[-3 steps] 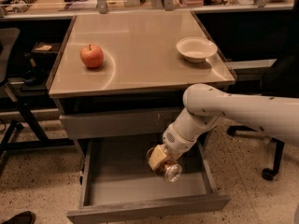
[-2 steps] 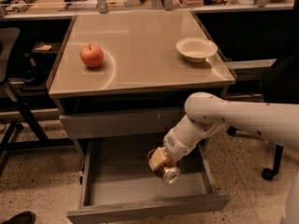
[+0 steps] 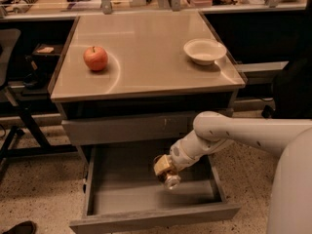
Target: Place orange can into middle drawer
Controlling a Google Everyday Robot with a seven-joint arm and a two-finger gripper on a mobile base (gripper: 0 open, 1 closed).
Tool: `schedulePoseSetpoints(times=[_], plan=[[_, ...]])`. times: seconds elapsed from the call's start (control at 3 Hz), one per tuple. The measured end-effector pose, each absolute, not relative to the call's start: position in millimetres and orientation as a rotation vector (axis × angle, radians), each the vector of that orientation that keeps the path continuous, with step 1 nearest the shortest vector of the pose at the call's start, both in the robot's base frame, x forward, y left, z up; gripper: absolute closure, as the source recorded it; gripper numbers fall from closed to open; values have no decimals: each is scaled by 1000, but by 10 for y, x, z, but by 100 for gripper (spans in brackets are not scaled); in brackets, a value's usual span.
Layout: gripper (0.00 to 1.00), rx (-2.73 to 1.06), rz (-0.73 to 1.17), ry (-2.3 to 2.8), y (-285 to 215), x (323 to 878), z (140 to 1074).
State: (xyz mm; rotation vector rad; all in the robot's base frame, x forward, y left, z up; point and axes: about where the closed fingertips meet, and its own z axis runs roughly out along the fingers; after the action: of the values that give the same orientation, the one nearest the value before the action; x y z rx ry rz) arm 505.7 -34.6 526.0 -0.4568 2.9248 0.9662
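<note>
The orange can (image 3: pixel 165 171), gold and white with a silver end, hangs tilted over the right half of the tray of the open middle drawer (image 3: pixel 122 191). My gripper (image 3: pixel 169 167) sits at the end of the white arm that reaches in from the right, and it is shut on the can. The can and the wrist hide most of the fingers. The drawer is pulled far out, and its plain front panel (image 3: pixel 156 221) is near the bottom edge.
A closed drawer front (image 3: pixel 126 129) sits just above the open drawer. On the table top (image 3: pixel 146 48) are a red apple (image 3: pixel 95 58) at the left and a white bowl (image 3: pixel 204 50) at the right. A chair base (image 3: pixel 14 130) stands at the left.
The arm has moved down. The can has come down toward the drawer tray, perhaps a touch to the left.
</note>
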Motion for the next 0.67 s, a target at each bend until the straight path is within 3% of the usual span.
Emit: schedulePoseSetpoints(times=[0.67], plan=[[100, -426, 974, 2925, -295, 5011, 5147]])
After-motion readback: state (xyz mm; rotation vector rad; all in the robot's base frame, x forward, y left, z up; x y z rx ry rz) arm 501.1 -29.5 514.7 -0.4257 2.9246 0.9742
